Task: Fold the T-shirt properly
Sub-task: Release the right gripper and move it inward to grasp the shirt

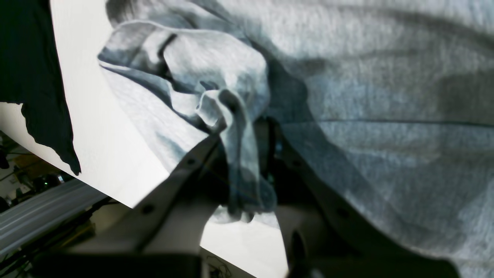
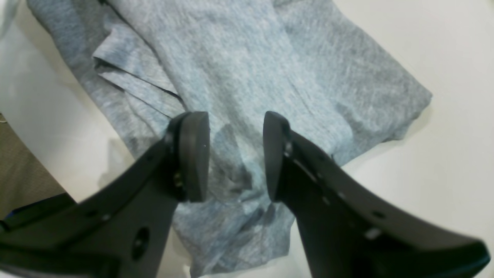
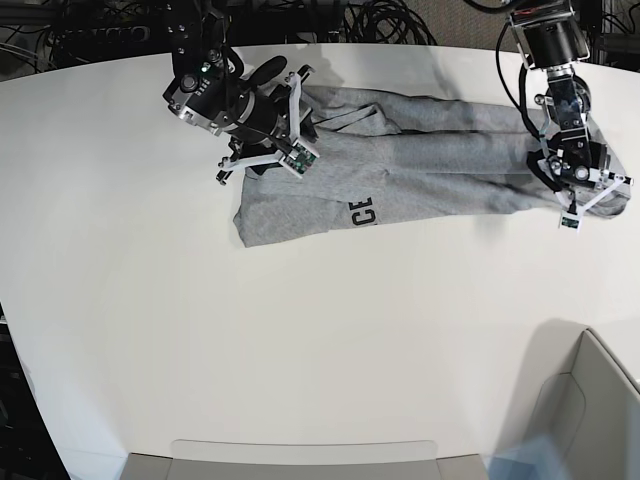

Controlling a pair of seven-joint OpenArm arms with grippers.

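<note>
Jaws, left gripper point(image 1: 247, 154): nearly closed, pinching a bunched fold of the T-shirt point(image 3: 420, 165) between the fingers.
Jaws, right gripper point(image 2: 235, 154): apart, nothing between them; grey cloth lies well below the pads point(image 2: 195, 154).
T-shirt: rumpled, stretched w/ long axis across the far half of the table point(image 3: 300, 340); black letters face up on the near edge twd the right arm's end.
Containers: grey bin point(image 3: 590, 410) at near corner on left arm's side; contents can't tell.
Right arm: over shirt's end, wrist tilted down at the cloth.
Left arm: at the opposite end, gripper low on the shirt.
Edges/room: shirt sits twd far table edge; broad bare white surface on the near side.
</note>
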